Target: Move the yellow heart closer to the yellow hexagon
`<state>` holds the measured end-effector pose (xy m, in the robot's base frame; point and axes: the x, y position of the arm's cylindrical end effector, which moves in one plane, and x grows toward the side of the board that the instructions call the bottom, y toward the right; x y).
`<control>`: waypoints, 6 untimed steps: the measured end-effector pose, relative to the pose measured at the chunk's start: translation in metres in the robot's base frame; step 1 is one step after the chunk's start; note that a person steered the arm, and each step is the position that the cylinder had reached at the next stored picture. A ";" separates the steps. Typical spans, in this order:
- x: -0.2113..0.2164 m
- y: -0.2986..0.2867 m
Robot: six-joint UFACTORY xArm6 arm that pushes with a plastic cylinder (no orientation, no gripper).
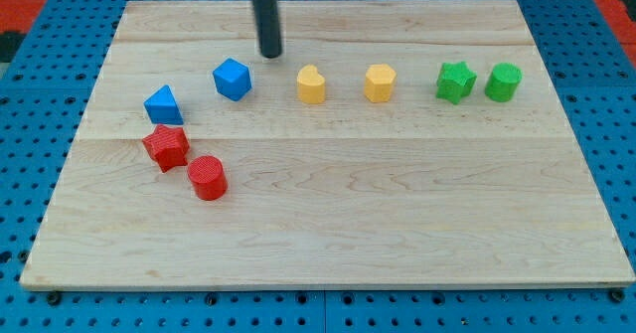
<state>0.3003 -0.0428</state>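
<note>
On a pale wooden board over blue pegboard, my tip above-left of yellow heart, yellow hexagon beside, no pincer.

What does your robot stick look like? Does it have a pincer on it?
No pincer. My arm ends in a plain, straight rod, dark grey to black, round like a thick marker and smooth all the way down. My tip is blunt and flat. No cables, stickers or markings show on it.

We lose our rod past the view's top edge, only its lower stretch showing. The board hides the blue pegboard beneath, itself cropped on all sides.
</note>
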 end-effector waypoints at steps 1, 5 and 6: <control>0.024 0.003; 0.058 0.053; 0.032 0.086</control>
